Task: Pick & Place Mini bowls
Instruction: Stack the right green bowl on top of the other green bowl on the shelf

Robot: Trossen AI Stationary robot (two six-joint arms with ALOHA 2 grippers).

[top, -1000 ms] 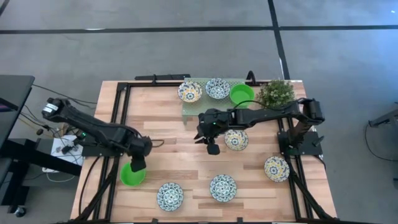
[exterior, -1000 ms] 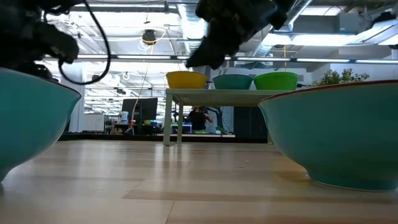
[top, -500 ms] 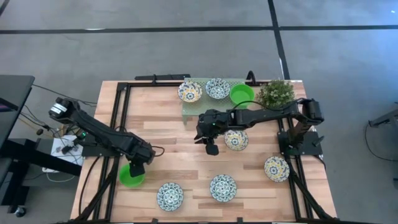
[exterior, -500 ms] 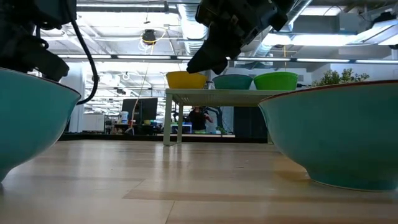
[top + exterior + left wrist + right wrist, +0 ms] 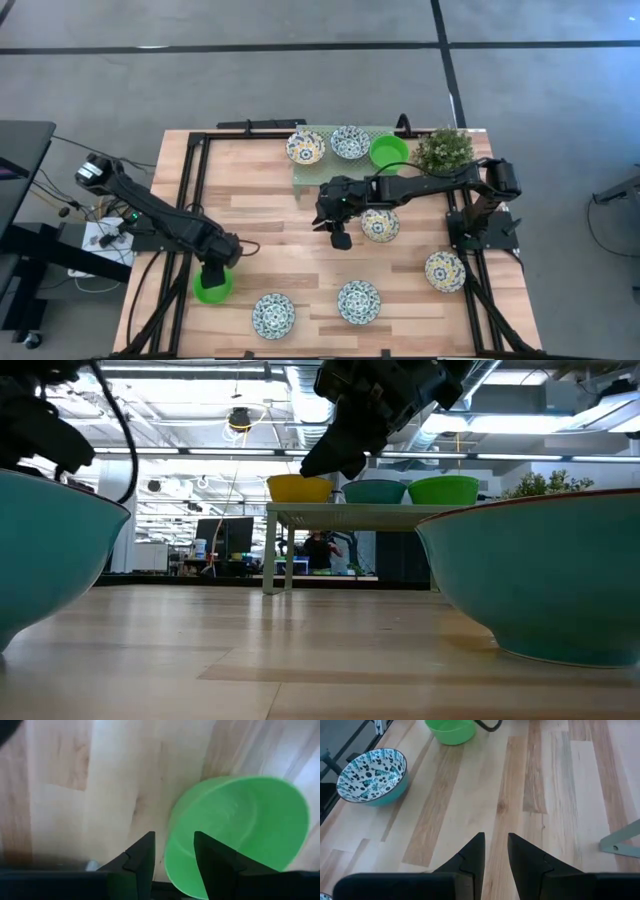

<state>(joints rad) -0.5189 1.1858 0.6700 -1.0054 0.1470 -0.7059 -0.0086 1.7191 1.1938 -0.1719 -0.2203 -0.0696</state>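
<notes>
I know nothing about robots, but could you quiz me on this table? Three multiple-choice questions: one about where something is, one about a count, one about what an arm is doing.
1. What sits on the mesh rack?
A. Three green bowls
B. Two patterned bowls and one green bowl
C. Only the plant

2. How many patterned bowls lie directly on the wooden table, off the rack?
A. Two
B. Four
C. Six

3. How does the left gripper stand?
A. Fingers astride the rim of a green bowl
B. Lifting a patterned bowl high
C. Resting on the plant

Answers:
1 B: the high view shows two patterned bowls and a green one on the rack.
2 B: four lie there.
3 A: its wrist view shows one finger inside the rim and one outside.
</notes>
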